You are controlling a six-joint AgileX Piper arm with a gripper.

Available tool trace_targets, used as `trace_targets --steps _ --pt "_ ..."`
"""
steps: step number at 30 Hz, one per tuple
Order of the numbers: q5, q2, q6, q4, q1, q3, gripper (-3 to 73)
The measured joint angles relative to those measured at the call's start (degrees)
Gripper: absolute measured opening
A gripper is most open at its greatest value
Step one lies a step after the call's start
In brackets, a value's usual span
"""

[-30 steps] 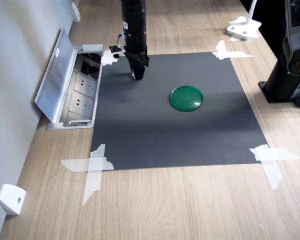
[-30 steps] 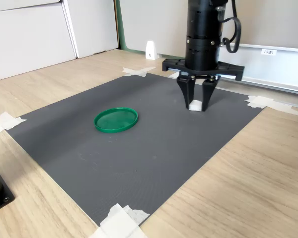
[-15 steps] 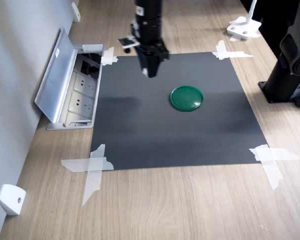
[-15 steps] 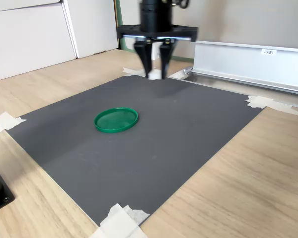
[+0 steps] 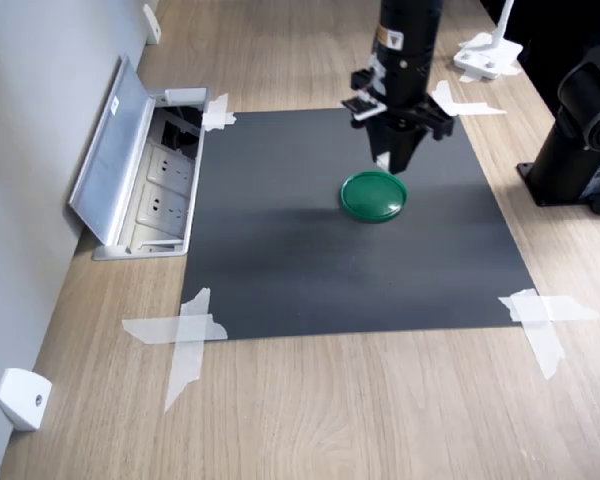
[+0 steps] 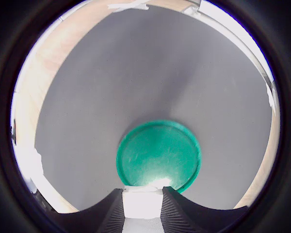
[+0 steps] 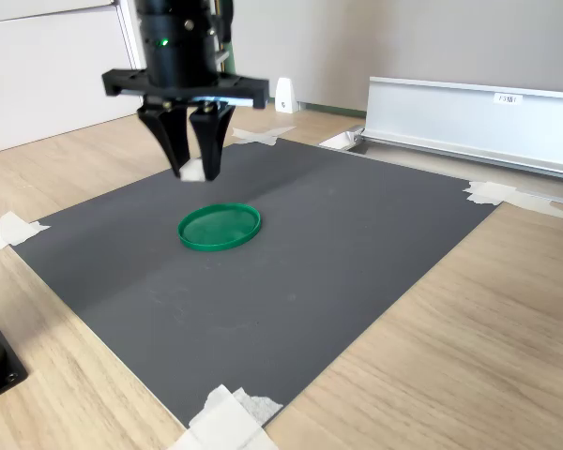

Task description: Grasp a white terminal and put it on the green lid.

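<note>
The green lid (image 5: 373,196) (image 7: 220,226) lies flat on the dark grey mat (image 5: 280,270), toward the first exterior view's right. My gripper (image 5: 390,160) (image 7: 195,172) hangs above the mat just beyond the lid's far edge in both exterior views, shut on the tiny white terminal (image 7: 193,172) (image 5: 383,160). In the wrist view the white terminal (image 6: 142,200) sits pinched between the two dark fingers (image 6: 177,213), with the green lid (image 6: 158,154) directly ahead below.
An open floor socket box with a raised metal lid (image 5: 145,175) (image 7: 479,112) borders the mat. White tape (image 5: 185,335) holds the mat's corners. A black base (image 5: 580,150) stands at the first exterior view's right. A white wedge piece (image 5: 22,398) sits by the wall.
My gripper has lifted off the mat near the socket box with the white terminal in it and carried it across to just beside the green lid.
</note>
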Motion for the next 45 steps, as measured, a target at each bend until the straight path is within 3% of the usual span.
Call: trace_targets --steps 10,28,31,39,45 --pt "-8.12 3.27 0.0 -1.4 0.0 2.54 28.6" --pt "-12.07 6.55 -1.03 -0.15 0.0 2.57 29.3" --pt "-12.13 6.55 -1.03 -0.15 0.0 2.57 32.4" --pt "-12.13 6.55 -0.02 -0.15 0.0 2.57 50.9" --pt "-12.61 4.49 2.91 0.11 0.0 2.57 54.4"
